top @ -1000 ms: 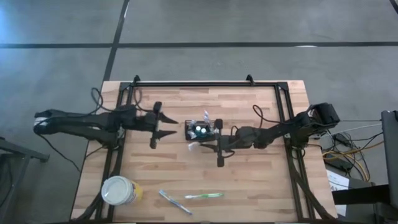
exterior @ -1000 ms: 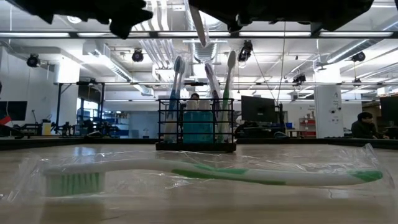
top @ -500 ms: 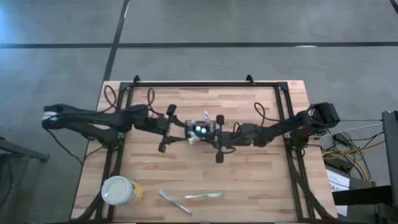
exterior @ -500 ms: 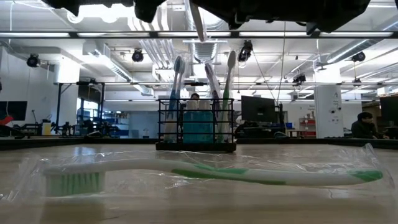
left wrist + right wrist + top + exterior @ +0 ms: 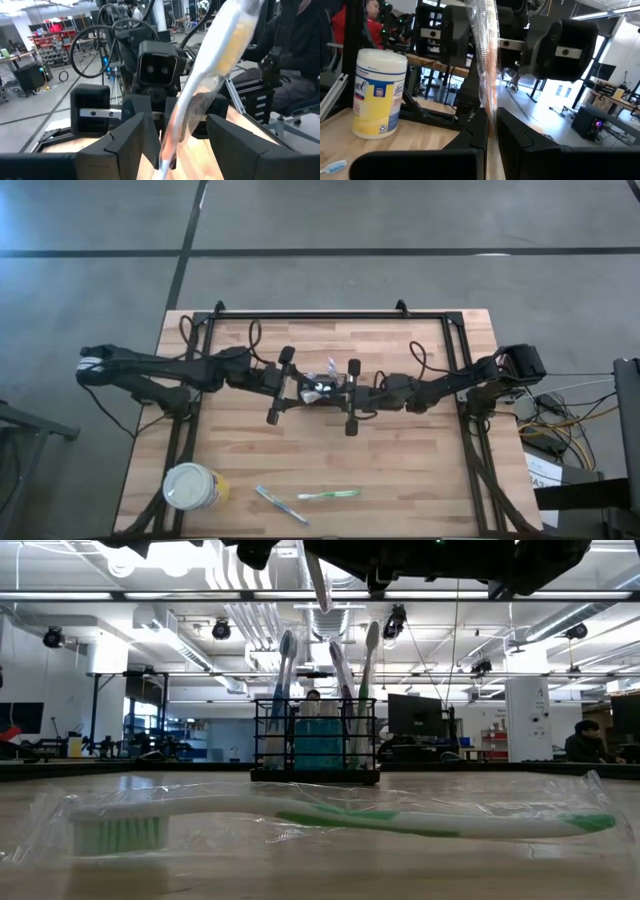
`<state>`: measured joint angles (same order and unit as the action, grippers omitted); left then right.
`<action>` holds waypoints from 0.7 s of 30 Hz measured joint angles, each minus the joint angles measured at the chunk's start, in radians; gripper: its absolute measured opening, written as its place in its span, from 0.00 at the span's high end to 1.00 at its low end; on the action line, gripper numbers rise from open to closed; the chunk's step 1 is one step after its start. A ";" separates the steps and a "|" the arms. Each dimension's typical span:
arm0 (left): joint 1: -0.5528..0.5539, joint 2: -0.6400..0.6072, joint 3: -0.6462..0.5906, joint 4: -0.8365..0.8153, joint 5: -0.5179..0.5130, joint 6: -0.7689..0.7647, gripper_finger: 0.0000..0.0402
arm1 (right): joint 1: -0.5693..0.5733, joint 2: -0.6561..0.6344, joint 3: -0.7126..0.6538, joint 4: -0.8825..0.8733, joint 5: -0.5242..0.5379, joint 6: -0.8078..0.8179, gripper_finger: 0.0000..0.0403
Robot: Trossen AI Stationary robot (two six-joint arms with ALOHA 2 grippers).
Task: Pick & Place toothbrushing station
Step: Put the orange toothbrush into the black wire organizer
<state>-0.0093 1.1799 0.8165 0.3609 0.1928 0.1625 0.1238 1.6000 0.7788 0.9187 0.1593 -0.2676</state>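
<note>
My left hand [image 5: 297, 388] has slid in from my left to the caddy [image 5: 318, 390] at mid-surface, fingers spread around a wrapped toothbrush [image 5: 210, 75]. Low down, the caddy [image 5: 315, 740] stands upright. My right hand [image 5: 490, 131] pinches a wrapped toothbrush [image 5: 486, 60].

Left tool [image 5: 296, 387] and right tool [image 5: 336, 390] meet over caddy [image 5: 318, 390], mid-table [image 5: 400, 470].
</note>
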 joint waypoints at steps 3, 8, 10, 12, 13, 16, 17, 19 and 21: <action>0.000 0.014 0.007 0.011 0.000 0.000 0.47 | 0.000 0.004 0.000 0.001 0.000 0.000 0.96; 0.001 0.040 0.008 0.050 0.000 0.000 0.55 | 0.000 0.005 0.000 0.005 0.000 -0.001 0.96; 0.001 0.041 0.008 0.051 0.000 0.000 0.61 | 0.000 0.006 0.000 0.005 0.000 -0.001 0.96; 0.001 0.039 0.007 0.058 0.000 0.000 0.70 | 0.000 0.005 0.000 0.007 0.000 -0.002 0.96; 0.001 0.038 0.004 0.062 0.000 0.000 0.74 | 0.000 0.005 0.000 0.008 0.000 -0.002 0.96; 0.000 0.037 0.002 0.070 0.005 0.003 0.90 | 0.000 0.006 0.000 0.008 -0.001 -0.001 0.96; -0.001 0.036 0.002 0.072 0.002 0.009 0.94 | 0.000 0.006 0.000 0.008 -0.001 -0.001 0.96; -0.002 0.036 0.002 0.071 0.004 0.019 0.94 | 0.000 0.006 0.000 0.008 0.000 -0.001 0.95; -0.004 0.035 0.002 0.064 0.003 0.022 0.94 | 0.000 0.006 0.000 -0.001 -0.001 0.014 0.94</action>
<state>-0.0138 1.2153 0.8185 0.4248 0.1955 0.1848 0.1238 1.6056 0.7784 0.9182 0.1586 -0.2534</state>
